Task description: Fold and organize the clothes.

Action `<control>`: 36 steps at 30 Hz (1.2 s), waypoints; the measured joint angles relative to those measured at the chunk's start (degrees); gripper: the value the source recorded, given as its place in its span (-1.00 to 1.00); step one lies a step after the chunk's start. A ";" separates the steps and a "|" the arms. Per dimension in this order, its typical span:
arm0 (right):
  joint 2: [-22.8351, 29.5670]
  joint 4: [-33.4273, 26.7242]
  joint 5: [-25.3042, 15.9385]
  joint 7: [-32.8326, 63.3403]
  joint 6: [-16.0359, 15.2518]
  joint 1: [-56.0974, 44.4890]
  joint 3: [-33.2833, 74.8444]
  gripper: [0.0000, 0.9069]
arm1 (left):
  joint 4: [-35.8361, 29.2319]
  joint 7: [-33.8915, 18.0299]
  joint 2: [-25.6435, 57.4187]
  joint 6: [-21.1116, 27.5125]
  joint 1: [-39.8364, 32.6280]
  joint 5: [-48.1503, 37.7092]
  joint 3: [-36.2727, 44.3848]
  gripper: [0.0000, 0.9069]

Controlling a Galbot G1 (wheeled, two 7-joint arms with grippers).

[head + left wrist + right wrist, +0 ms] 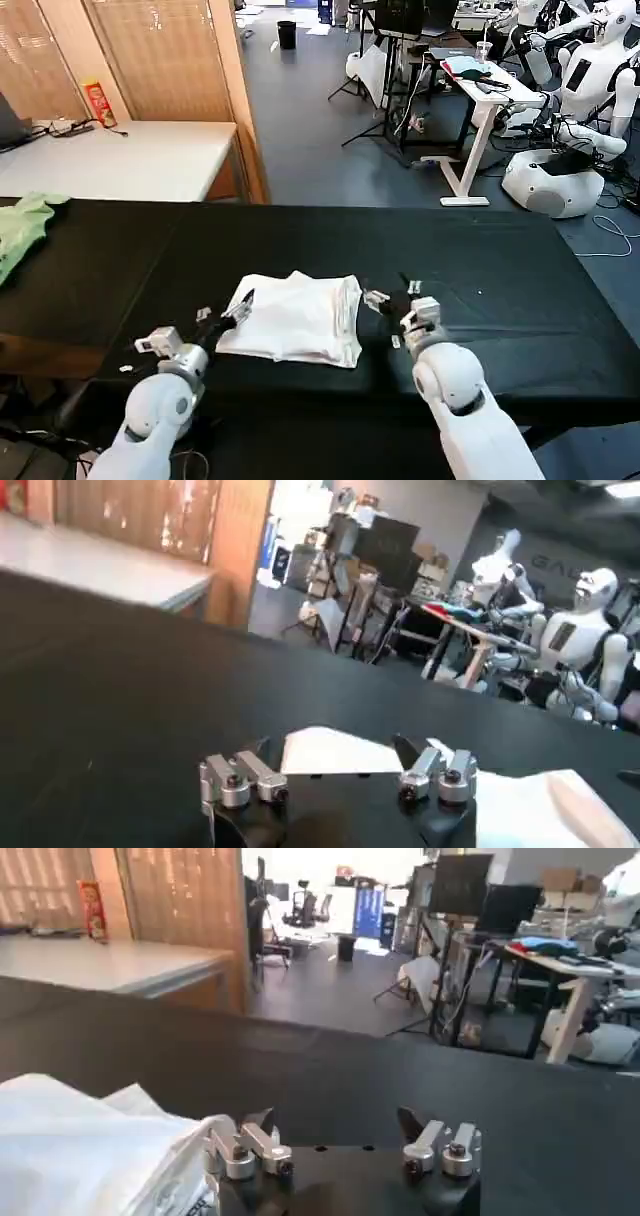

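At the near edge of the black table (520, 300), our left gripper (225, 315) sits at about 8 o'clock from the T-shirt (295, 318), its jaws spread and touching or just beside the shirt's left edge. Our right gripper (392, 296) sits at about 3 o'clock from it, jaws also spread, just beside the right edge. Both forearms reach forward low over the table, wrists roughly level, the jaws pointing away from us and slightly inward toward the cloth. In the left wrist view the left gripper (340, 770) shows white fabric (330, 752) lying between and beyond its open jaws; in the right wrist view the right gripper (340, 1133) has the cloth (90, 1138) lying beside one finger, not between the two.

The T-shirt lies as a compact, fairly flat folded rectangle. We judge the main risk to be that a closing jaw catches only the top layer, so a lift or pull peels the fold open. A jaw sliding in from the side could also push the shirt across the table and rumple it.

Farther off, at about 10 o'clock, a light green garment (22, 228) lies well apart, near the table's left end.
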 joint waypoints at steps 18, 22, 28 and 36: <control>-0.90 3.29 0.89 -0.12 0.38 -2.53 1.90 0.94 | 2.16 1.00 -0.77 1.69 1.36 -12.06 -2.54 -1.00; -0.89 3.31 0.89 -0.12 0.38 -2.73 2.23 0.94 | 2.02 0.96 -0.68 2.83 1.62 -14.35 -3.15 -1.00; -0.78 3.55 0.90 -0.12 0.38 -3.04 3.12 0.94 | 1.10 -0.08 -0.05 2.46 1.18 -8.75 -4.04 -1.00; -0.41 3.58 1.12 -0.12 0.58 -3.68 3.85 0.94 | -1.68 -0.54 7.24 2.34 0.83 3.50 -8.23 -1.00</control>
